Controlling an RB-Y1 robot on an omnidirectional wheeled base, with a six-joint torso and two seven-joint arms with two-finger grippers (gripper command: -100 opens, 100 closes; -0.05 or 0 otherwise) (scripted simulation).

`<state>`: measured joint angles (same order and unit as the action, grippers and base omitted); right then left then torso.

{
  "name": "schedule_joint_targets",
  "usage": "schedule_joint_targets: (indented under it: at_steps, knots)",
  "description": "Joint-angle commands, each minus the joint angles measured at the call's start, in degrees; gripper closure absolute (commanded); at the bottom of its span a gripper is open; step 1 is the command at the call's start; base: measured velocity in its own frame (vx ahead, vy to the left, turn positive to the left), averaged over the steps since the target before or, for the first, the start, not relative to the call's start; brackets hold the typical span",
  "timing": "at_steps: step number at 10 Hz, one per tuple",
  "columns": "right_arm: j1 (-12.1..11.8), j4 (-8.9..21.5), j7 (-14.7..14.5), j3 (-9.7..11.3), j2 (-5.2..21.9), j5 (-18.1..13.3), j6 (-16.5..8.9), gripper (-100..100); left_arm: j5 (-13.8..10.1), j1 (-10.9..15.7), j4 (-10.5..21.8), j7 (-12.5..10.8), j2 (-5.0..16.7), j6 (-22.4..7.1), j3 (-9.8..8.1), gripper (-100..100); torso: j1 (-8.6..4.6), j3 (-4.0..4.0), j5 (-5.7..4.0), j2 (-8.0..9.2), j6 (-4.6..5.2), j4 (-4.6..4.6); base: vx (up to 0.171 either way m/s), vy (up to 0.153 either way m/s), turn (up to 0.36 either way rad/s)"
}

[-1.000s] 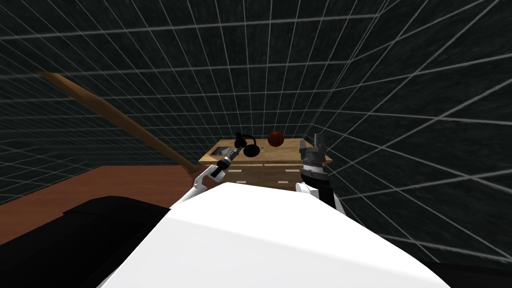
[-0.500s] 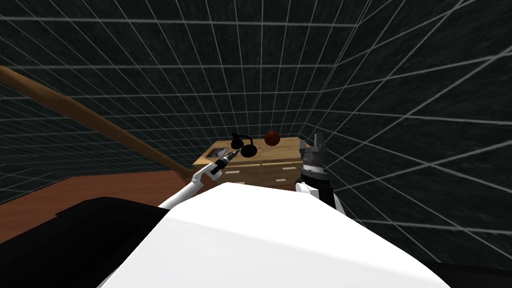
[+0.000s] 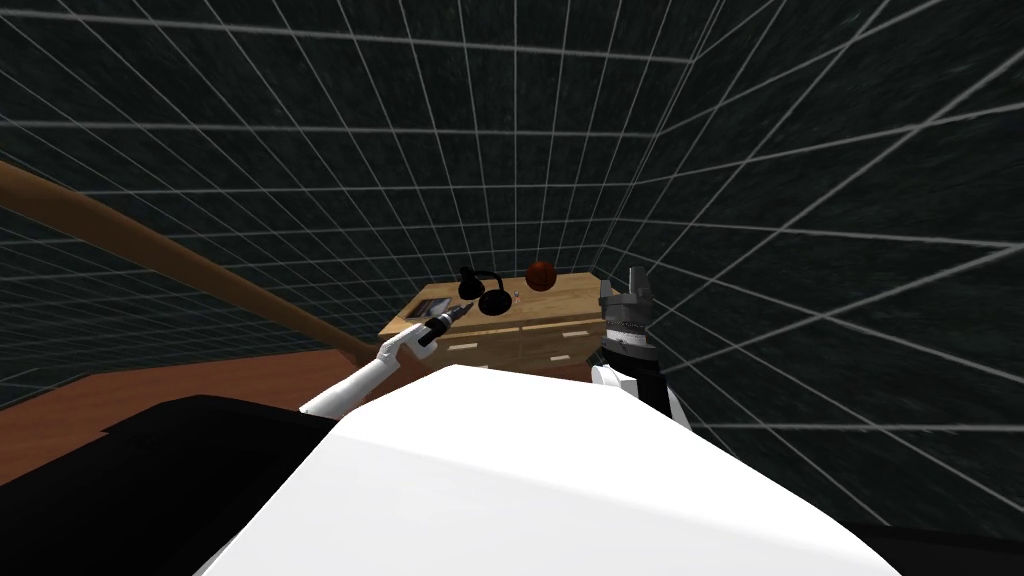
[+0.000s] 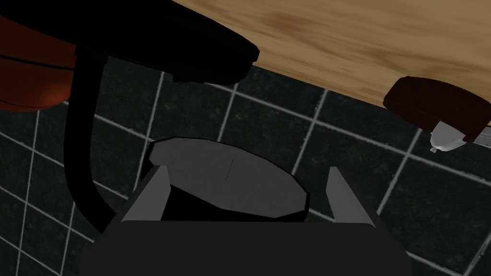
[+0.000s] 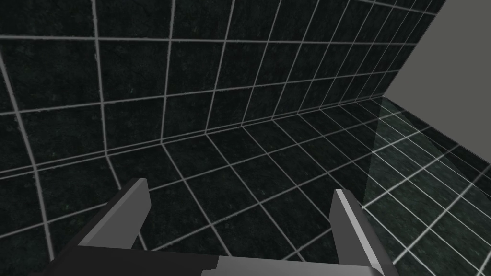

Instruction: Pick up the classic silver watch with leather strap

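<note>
Scene: light wooden surface (image 3: 572, 291) (image 4: 359, 43) on top of a drawer unit, dark tiled walls behind. Landmark: black desk lamp with curved neck (image 3: 485, 292) (image 4: 79, 143), standing on the surface.

- Left of the lamp: flat grey rectangular item (image 3: 431, 305), lying on the surface.
- Just left of the lamp, front side: left end effector (image 3: 458, 314) (image 4: 247, 168). Its fingers (image 4: 156, 191) are spread wide and grip nothing. In the left wrist view the lamp's round grey disc sits between the fingers. Contact with the disc cannot be judged.
- Left of the lamp, by the flat grey item: small watch with silver case and dark red-brown strap (image 3: 517, 296) (image 4: 438, 112), resting on the surface. It lies outside the left end effector's fingers, clear of them.
- Right of the lamp, toward the back wall: round red-brown ball (image 3: 541, 275) (image 4: 26, 72), on the surface.
- Far right of the lamp, past the surface's right edge: right end effector (image 3: 627, 281) (image 5: 239, 184), raised and pointing up. Fingers fully apart, empty.
</note>
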<state>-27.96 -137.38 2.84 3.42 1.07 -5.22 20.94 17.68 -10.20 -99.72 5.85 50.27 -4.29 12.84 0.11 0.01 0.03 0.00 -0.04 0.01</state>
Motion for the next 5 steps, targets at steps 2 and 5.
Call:
schedule_joint_targets:
  at_steps: [2, 5]
  knots:
    - [0.00, 0.00, 0.00, 0.00, 0.00, 0.00, 0.00, 0, 0.56, 1.39, 2.62, 0.01, 2.53, -1.74, 1.00, -100, -0.01, -0.01, 0.00, -0.01, 0.00, 0.00, -0.005, 0.027, -0.059]
    - [0.00, 0.00, 0.00, 0.00, 0.00, 0.00, 0.00, 0, 1.40, 1.74, 6.10, 0.14, 5.90, -4.37, 2.67, -100, 0.10, 0.01, 0.02, 0.02, -0.01, 0.00, -0.006, 0.055, -0.064]
